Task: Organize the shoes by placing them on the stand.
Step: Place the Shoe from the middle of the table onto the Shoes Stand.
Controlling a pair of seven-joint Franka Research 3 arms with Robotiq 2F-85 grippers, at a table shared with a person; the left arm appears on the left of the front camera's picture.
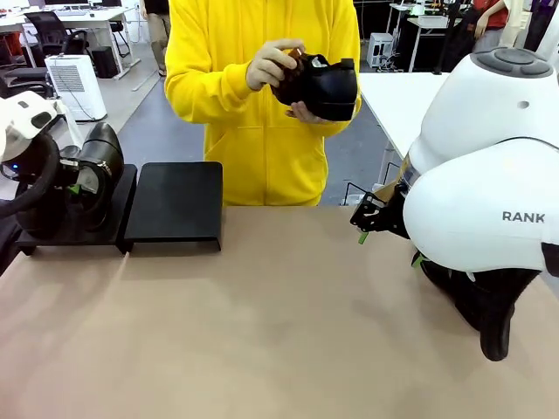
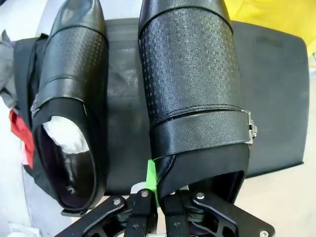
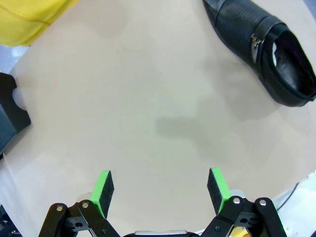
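One buckled black dress shoe (image 2: 192, 84) lies toe-away over the stand's left platform (image 1: 122, 209), and the left gripper (image 2: 155, 192) has its jaws pinched tight on the shoe's heel-side collar. Whether its sole rests fully on the platform I cannot tell. Just beside it on the same platform sits a second shoe (image 2: 71, 98), white paper stuffing showing in its opening. The right platform (image 1: 175, 205) is next to it. A third shoe (image 1: 323, 85) is held in the hands (image 1: 271, 65) of a person in a yellow hoodie at the far side of the table (image 1: 279, 332). The fourth shoe (image 3: 261, 54) lies on the table near the right gripper (image 3: 160, 187), whose jaws stand wide apart above bare tabletop, holding nothing.
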